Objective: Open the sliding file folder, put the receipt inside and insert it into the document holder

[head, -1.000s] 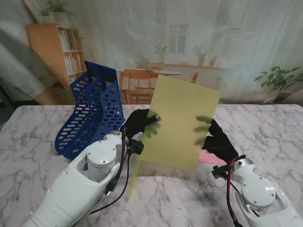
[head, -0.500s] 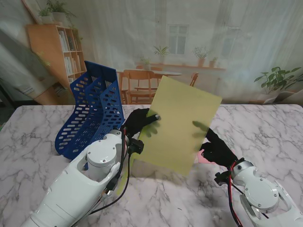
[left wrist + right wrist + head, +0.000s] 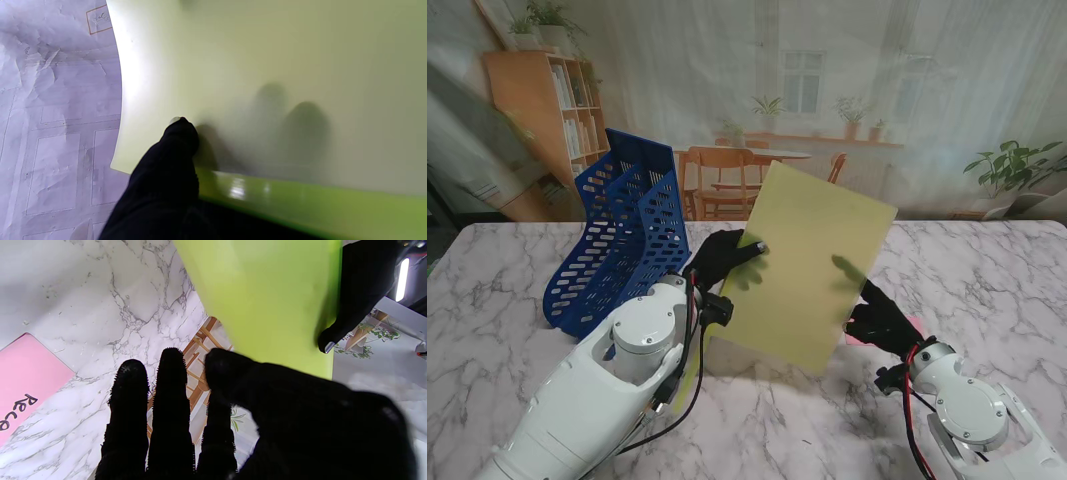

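The left hand (image 3: 720, 258) pinches the folder's (image 3: 812, 267) edge, holding it upright off the counter (image 3: 987, 270). The right hand (image 3: 882, 315), fingers spread, holds nothing just beside the folder. The receipt (image 3: 23, 386) lies beside the right hand; the holder (image 3: 622, 235) stands near the left.

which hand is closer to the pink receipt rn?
Right. The right hand sits just beside the pink receipt on the table, apparently not touching it. The left hand is at the yellow-green folder, gripping its left edge.
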